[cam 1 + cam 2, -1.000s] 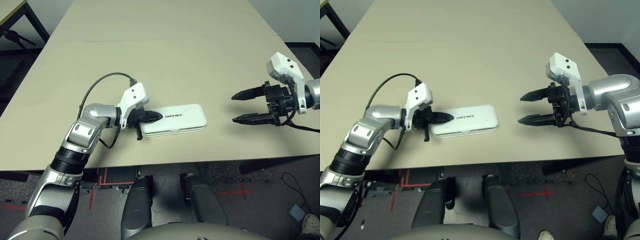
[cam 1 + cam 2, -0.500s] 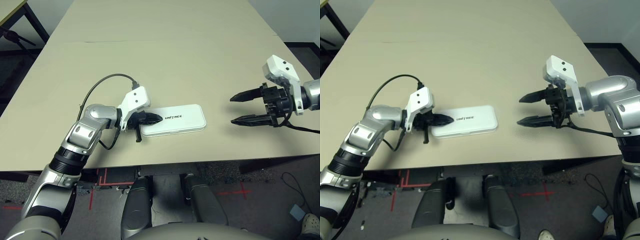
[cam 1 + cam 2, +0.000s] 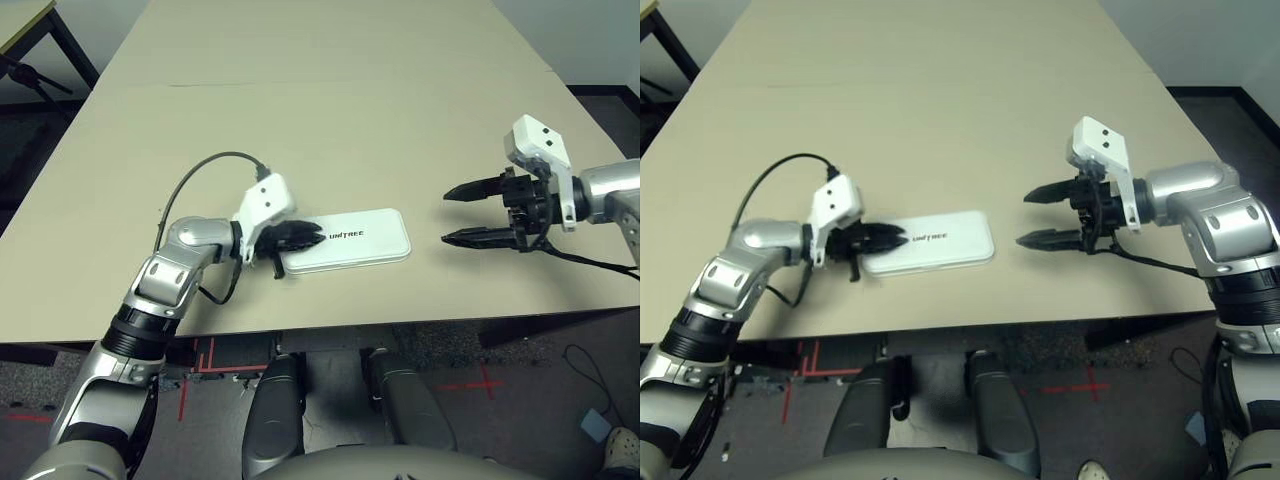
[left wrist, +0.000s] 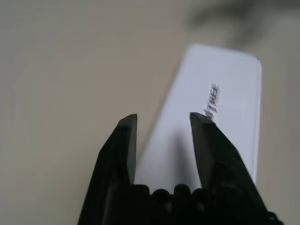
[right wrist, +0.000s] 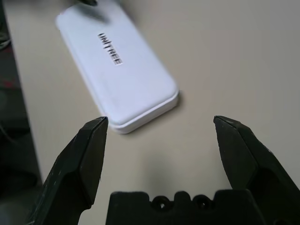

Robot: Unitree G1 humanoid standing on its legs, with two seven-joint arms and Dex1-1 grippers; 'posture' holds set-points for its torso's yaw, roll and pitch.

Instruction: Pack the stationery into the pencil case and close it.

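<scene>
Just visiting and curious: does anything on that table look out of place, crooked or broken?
Nothing stands out. The white pencil case lies flat and closed on the table, with no visible damage or spill.

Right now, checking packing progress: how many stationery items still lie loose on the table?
0. The table carries just the closed white pencil case; any items inside it would be hidden under the lid.

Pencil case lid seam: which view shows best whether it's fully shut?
The right wrist view: the pencil case lies whole, its edge seam facing the camera. Head views show it smaller, left gripper over one end. Left wrist view shows mainly the lid top.
</scene>
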